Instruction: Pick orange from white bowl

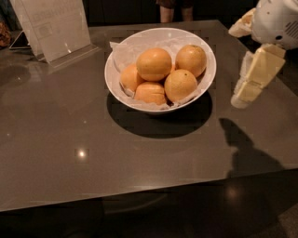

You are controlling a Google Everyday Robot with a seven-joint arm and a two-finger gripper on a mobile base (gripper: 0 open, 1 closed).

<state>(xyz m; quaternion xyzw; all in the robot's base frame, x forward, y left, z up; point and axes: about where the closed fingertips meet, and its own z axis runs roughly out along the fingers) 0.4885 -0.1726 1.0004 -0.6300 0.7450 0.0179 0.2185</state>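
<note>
Surface: a glossy dark grey table (70,139) in a dim room; a small spot of light reflects off its near left part
Background: a clear sign stand (56,25) holding a printed sheet stands at the far left corner of the table; a person's legs (174,8) show beyond the far edge
White bowl (122,55): sits on the table just past its middle, upright, lined with white paper that pokes up at the rim; its dark shadow spreads on the table in front of it
Orange (153,64): inside the white bowl, lying on top of the pile, left of centre and touching its neighbours
Other oranges (180,85): four more in the same bowl, two on the right, each with a dark speck, and two lower down at the left and front
Gripper (253,76): cream-coloured, hanging in the air at the right edge of the view, tilted, to the right of the white bowl and apart from it; touching no fruit
Grip state: fully open, holding nothing
Shadow (247,148): the gripper's dark shape falls on the table's near right corner
</note>
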